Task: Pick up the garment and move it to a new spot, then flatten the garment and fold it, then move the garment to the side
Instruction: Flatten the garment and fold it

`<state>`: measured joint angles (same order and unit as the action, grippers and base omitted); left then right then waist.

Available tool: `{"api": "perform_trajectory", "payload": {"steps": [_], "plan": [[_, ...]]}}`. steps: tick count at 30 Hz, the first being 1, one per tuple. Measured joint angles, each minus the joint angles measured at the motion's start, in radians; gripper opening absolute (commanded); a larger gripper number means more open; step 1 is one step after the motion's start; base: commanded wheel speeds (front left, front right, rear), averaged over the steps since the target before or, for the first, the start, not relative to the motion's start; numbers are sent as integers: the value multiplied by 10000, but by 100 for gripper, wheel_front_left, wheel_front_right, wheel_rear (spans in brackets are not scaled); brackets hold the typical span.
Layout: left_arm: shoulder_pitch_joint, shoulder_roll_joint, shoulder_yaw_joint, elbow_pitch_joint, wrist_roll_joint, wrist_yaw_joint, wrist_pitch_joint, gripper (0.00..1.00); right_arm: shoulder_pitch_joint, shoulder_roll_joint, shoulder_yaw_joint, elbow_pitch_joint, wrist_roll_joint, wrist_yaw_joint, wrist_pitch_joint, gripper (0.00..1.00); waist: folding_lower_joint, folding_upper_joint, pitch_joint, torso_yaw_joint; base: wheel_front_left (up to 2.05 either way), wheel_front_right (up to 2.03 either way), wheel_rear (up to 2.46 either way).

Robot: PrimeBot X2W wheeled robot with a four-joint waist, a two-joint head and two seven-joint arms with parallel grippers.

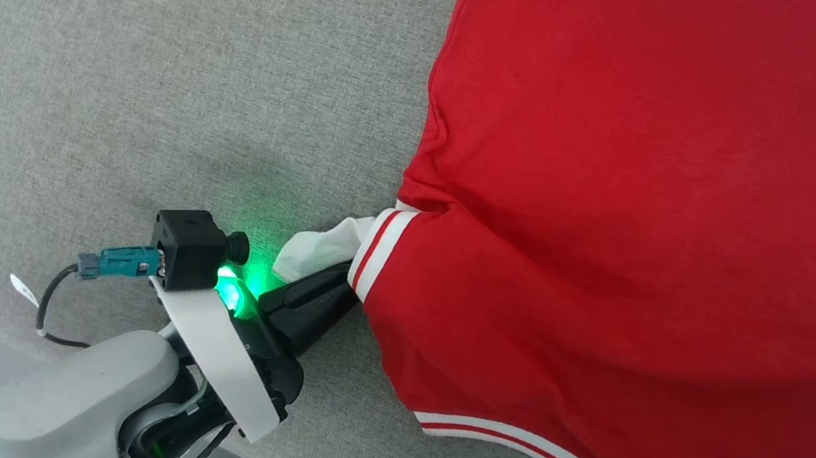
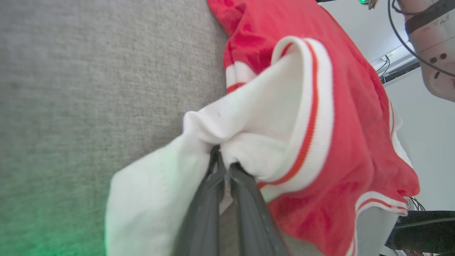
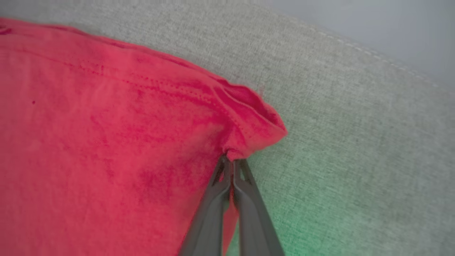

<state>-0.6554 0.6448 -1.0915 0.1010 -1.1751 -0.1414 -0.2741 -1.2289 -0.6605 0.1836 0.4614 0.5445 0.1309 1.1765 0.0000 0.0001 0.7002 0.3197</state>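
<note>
1. Here is the garment (image 1: 654, 214), bright red, lying across the right side of the grey woven worktop (image 1: 122, 65) in the head view. It runs off the top, right and bottom edges of the picture.
2. We see the left claw (image 1: 342, 277) reaching in from the lower left. Its dark fingers are tucked in at an arm opening, right under the red-and-white striped trim (image 1: 378, 245).
3. In the left wrist view, that claw is clenched. The two fingers press together on a bunch of white cloth (image 2: 153, 192) that spills out of the arm opening, and the trim curls over it on the right.
4. In the right wrist view, the right claw (image 3: 231, 161) is clamped tight as well. It pinches a stitched red corner of the garment, and the cloth puckers into a small fold at the tips, with bare worktop just beyond.
5. A green light (image 1: 230, 292) glows at the left wrist and tints the worktop beside it.
6. Next to it we spot a black camera block (image 1: 189, 247) with a teal connector (image 1: 128, 259) plugged in. A small white tag (image 1: 22, 288) sits on the cable, too small for us to read.
</note>
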Motion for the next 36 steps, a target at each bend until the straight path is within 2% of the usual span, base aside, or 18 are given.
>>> {"api": "perform_trajectory", "payload": {"steps": [6,14,18,19,21,25,32,36], "plan": [[264,17,255,138,-88,0,13,0,379,-194,194,-174,566,0,-431,0,0,0,-401,-196,0,0,0],[1004,63,905,408,-334,27,54,0,2175,-1193,121,-1626,1985,0,-884,0,0,-1,-1221,-539,0,0,0],[1499,205,1158,523,-481,84,73,0,4082,-1987,-318,-2744,2782,0,-1197,0,0,-1,-1724,-790,0,0,0],[1724,295,1241,525,-495,92,75,0,5154,-2167,-650,-3277,3101,0,-1400,0,0,-1,-1960,-948,0,0,0],[1922,418,1315,489,-558,134,98,0,6224,-2270,-1030,-3841,3338,-2,-1595,0,0,-1,-2163,-1137,0,0,0],[2246,583,1595,359,-652,309,102,0,8511,-2098,-1710,-5039,3630,0,-1799,0,1,-1,-2529,-1520,0,0,0],[2823,757,1967,238,-754,531,102,0,12327,-1020,-2723,-7097,3463,-2,-1889,0,0,-1,-3042,-2088,0,0,0],[3016,863,2096,209,-757,535,102,0,13957,-433,-2936,-8004,3233,-2,-1507,0,0,-1,-3215,-2231,0,0,0]]}}
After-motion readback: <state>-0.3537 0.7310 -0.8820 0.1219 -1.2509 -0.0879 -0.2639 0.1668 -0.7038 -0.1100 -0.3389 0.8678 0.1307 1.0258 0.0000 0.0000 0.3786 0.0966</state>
